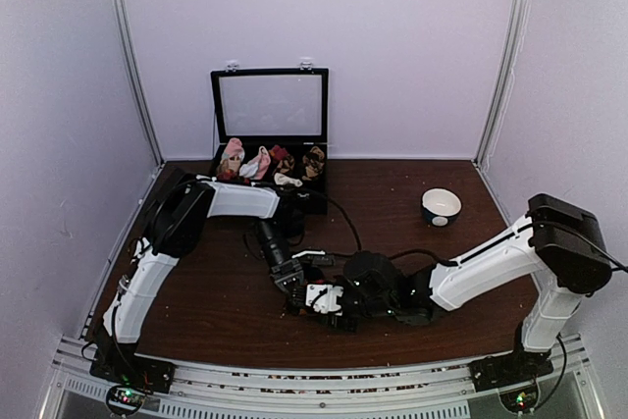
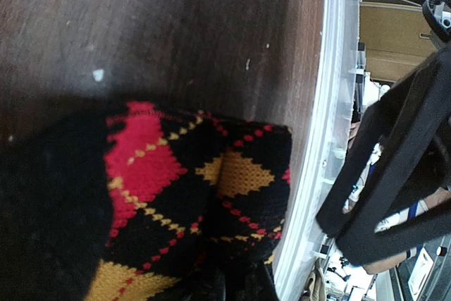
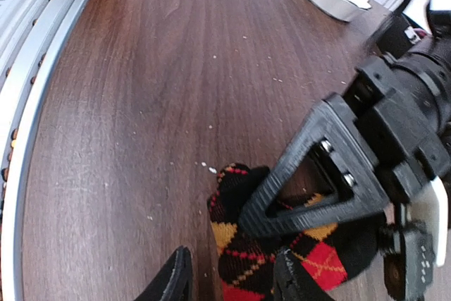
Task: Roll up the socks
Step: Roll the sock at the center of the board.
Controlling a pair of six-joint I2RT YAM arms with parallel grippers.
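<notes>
On grainy wooden table (image 3: 141, 103) — bunched knit socks (image 2: 176, 195), red-orange diamonds.

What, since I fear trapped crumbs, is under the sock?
The brown table can be seen around the sock, with white specks beside it. Anything directly beneath the sock is covered by it.

You have the sock (image 2: 176, 188) on the table (image 1: 412, 183), near its front edge and about mid-width. The case (image 1: 270, 105) stands at the back, left of centre, with bundles (image 1: 257, 164) in it. The bowl (image 1: 441, 206) sits to its right, well apart.
</notes>
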